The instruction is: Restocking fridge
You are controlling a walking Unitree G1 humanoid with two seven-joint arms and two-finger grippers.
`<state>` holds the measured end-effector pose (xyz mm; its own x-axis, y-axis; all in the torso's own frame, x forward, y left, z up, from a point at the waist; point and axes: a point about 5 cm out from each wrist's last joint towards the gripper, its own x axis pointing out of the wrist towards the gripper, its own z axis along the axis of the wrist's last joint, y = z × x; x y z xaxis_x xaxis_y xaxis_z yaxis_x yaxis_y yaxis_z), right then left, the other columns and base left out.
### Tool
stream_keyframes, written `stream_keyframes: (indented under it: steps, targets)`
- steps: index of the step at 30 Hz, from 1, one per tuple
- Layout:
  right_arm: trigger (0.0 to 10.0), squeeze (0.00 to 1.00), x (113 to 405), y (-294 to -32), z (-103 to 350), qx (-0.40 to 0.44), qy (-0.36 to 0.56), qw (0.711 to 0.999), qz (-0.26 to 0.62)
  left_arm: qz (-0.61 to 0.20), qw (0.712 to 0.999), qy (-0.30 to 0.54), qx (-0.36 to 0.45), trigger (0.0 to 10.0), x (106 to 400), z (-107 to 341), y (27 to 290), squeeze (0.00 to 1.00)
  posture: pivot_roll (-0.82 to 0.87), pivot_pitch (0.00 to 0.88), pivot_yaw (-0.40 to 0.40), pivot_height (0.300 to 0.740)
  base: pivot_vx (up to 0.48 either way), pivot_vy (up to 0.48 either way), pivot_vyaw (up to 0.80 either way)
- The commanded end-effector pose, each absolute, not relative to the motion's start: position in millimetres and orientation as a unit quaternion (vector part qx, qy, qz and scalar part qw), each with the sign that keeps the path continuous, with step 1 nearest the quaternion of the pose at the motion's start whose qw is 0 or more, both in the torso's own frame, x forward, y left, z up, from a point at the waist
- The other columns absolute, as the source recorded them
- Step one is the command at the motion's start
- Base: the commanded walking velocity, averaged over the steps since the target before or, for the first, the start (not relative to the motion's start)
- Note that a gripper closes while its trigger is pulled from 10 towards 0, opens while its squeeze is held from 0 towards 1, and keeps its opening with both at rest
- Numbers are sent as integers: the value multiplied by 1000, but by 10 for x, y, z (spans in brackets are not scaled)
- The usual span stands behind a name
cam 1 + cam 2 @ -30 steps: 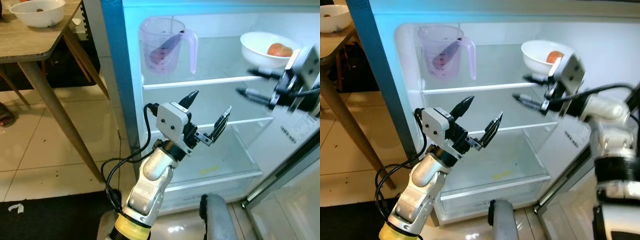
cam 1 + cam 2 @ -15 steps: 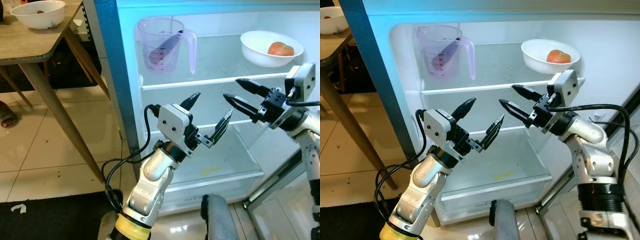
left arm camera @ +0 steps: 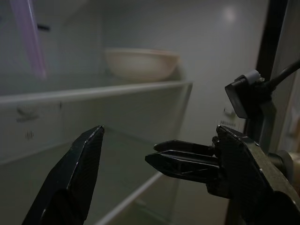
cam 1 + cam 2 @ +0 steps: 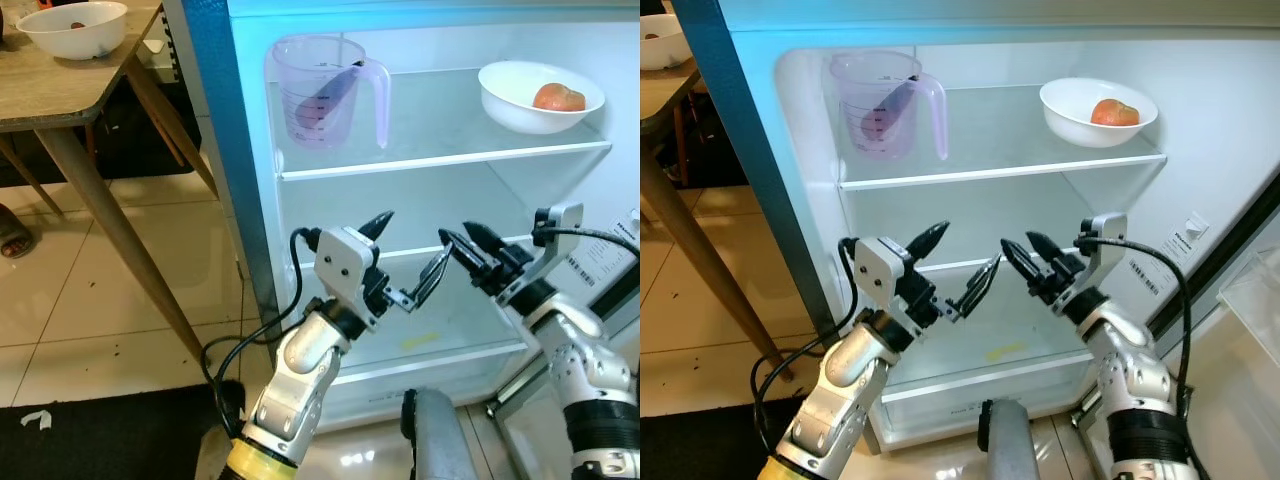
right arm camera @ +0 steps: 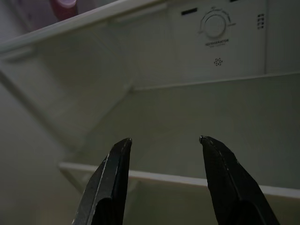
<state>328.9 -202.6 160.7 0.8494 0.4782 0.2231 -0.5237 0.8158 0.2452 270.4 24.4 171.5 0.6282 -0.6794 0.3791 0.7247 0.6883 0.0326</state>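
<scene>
The fridge stands open before me. On its top glass shelf (image 4: 440, 155) a clear measuring jug (image 4: 325, 90) with something dark red inside stands at the left. A white bowl (image 4: 540, 95) holding a red fruit (image 4: 558, 97) sits at the right. My left gripper (image 4: 405, 250) is open and holds nothing, level with the middle shelf (image 4: 970, 265). My right gripper (image 4: 458, 234) is open too, its tips just right of the left gripper's outer finger. In the right wrist view the fingers (image 5: 115, 183) frame a bare shelf and the thermostat dial (image 5: 214, 26).
A wooden table (image 4: 60, 85) with another white bowl (image 4: 75, 25) stands to the left of the fridge. A black mat (image 4: 100, 435) lies on the tiled floor. The fridge door (image 4: 600, 310) hangs open at the right. The bottom drawer (image 4: 440, 335) has a yellow mark.
My right gripper has come down and back from beside the bowl on the top shelf to the middle shelf level, close to the left gripper. The left gripper has barely moved.
</scene>
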Motion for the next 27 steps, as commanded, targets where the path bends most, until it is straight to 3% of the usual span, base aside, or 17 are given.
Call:
stream_keyframes:
  steps: [1, 3, 12, 27]
  targets:
    - [10000, 0, 3260, -2078, 1526, 172, -72, 950, 251, -395, 903, -149, -81, 10000, 2656, 1521, 218, 0, -77, 95, -17, 473, 0, 0, 0]
    - [10000, 0, 3260, -2078, 1526, 172, -72, 950, 251, -395, 903, -149, -81, 10000, 2656, 1521, 218, 0, -77, 95, -17, 473, 0, 0, 0]
    - [10000, 0, 3184, -2067, 1098, 208, -14, 952, 223, -460, 887, -8, -36, 10000, 2438, 738, 242, 0, -78, 101, -17, 513, 0, 0, 0]
    - [10000, 0, 3050, -2033, 605, 225, 64, 953, 193, -476, 874, 91, -6, 10000, 2258, 191, 438, 0, -67, 98, -22, 568, 0, 0, 0]
